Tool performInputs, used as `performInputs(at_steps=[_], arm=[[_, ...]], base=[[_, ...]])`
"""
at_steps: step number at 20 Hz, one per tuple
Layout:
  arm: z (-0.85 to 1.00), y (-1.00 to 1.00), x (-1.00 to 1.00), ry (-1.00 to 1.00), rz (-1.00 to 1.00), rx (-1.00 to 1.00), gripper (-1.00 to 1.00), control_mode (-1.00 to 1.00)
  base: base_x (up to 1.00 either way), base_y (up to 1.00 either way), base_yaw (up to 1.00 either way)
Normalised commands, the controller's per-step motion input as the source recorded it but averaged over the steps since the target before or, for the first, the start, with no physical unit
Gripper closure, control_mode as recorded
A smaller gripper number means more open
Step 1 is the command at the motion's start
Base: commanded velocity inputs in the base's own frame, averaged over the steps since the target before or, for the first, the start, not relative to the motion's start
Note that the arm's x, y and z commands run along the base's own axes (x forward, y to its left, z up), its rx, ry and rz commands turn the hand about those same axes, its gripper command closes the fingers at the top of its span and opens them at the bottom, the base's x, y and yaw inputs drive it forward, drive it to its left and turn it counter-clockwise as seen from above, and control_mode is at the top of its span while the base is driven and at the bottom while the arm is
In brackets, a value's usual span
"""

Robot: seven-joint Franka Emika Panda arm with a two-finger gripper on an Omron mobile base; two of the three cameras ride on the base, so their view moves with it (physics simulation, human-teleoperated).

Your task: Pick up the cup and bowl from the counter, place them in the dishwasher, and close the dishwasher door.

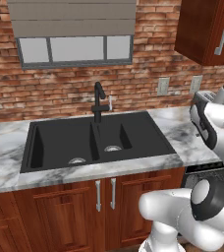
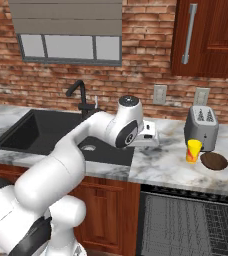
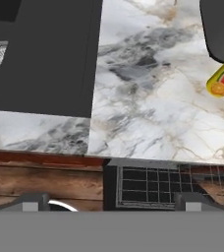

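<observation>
Cup: yellow cup [image 2: 193,150] stands upright on the counter [image 2: 161,165], just in front of the silver toaster [image 2: 201,128]; in my hand view it sits at the right edge [image 3: 223,81].
Bowl: dark brown bowl [image 2: 214,160] rests on the counter just right of the cup, near the front edge.
Dishwasher: dishwasher [image 2: 186,220] sits below that stretch of counter, wire rack [image 3: 153,187] visible inside.
Dishwasher door: I cannot make out its position.
My gripper: gripper [image 2: 149,136] hangs above the counter between the sink and the cup, well apart from both dishes; nothing held.
Jaws: finger tips [image 3: 33,202] sit wide apart at the bottom of my hand view; jaws spread.
Sink: black double sink [image 1: 92,140] to the left of my gripper, black tap [image 1: 99,102] behind it.
Wall: brick, with a window [image 1: 74,49] above the sink.
</observation>
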Motion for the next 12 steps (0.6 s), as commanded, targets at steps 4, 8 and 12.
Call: performInputs(at_steps=[4, 8, 12], arm=[[0.0, -0.32, 0.17, 0.0, 0.0, 0.0, -1.0, -1.0], [0.0, -0.32, 0.18, 0.0, 0.0, 0.0, -1.0, -1.0], [0.0, -0.29, 0.18, 0.0, 0.0, 0.0, -1.0, -1.0]], base=[[0.0, 0.0, 0.0], [0.0, 0.0, 0.0], [0.0, 0.0, 0.0]])
